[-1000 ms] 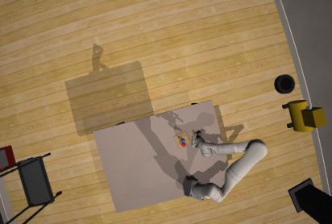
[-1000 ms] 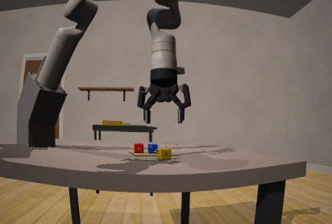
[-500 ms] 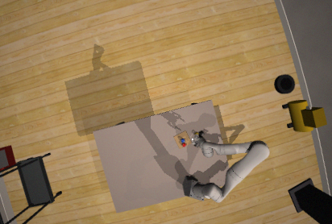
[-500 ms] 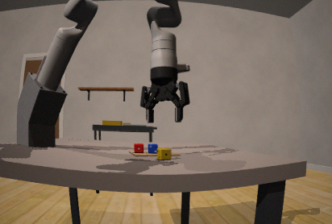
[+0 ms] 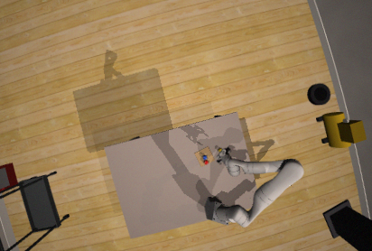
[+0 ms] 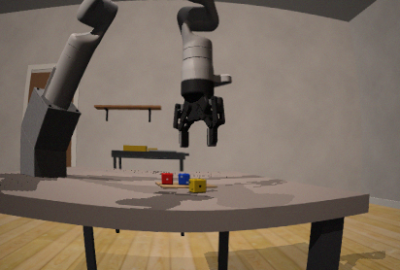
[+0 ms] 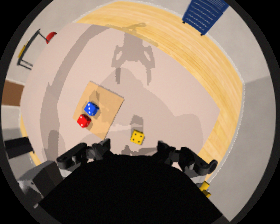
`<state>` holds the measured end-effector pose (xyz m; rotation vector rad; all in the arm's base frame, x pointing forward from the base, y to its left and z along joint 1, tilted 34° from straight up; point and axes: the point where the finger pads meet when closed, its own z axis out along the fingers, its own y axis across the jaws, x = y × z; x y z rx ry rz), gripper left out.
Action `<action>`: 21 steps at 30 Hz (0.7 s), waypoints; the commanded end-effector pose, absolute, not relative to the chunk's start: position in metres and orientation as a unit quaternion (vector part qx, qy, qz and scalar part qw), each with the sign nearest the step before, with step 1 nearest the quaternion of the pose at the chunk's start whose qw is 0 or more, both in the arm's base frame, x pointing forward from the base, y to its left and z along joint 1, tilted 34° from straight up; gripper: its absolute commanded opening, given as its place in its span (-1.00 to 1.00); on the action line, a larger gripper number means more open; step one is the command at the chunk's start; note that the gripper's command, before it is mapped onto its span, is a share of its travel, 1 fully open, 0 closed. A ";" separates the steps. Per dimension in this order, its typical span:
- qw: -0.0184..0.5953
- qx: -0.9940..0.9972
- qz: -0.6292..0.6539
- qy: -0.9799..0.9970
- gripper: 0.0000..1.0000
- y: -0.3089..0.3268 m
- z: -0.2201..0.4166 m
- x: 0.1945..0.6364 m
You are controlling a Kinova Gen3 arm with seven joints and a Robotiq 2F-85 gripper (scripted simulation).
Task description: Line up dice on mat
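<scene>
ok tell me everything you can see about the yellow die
The yellow die is a small cube with dark pips; the face toward the exterior camera shows one pip. It rests flat on the grey table, beside the tan mat rather than on it, apart from the red and blue dice. The open claw hangs above it, touching nothing.

Red die [image 7: 83, 121] & blue die [image 7: 91, 108] on mat [image 7: 108, 103], yellow die [image 7: 138, 137] off mat, near open pincer [image 7: 134, 151]
</scene>
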<state>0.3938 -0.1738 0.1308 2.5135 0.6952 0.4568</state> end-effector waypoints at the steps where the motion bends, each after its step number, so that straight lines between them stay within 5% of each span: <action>1: 0.236 0.928 0.174 0.228 1.00 -0.174 0.131 0.394; 21: 0.219 0.945 0.194 0.148 1.00 -0.178 0.133 0.392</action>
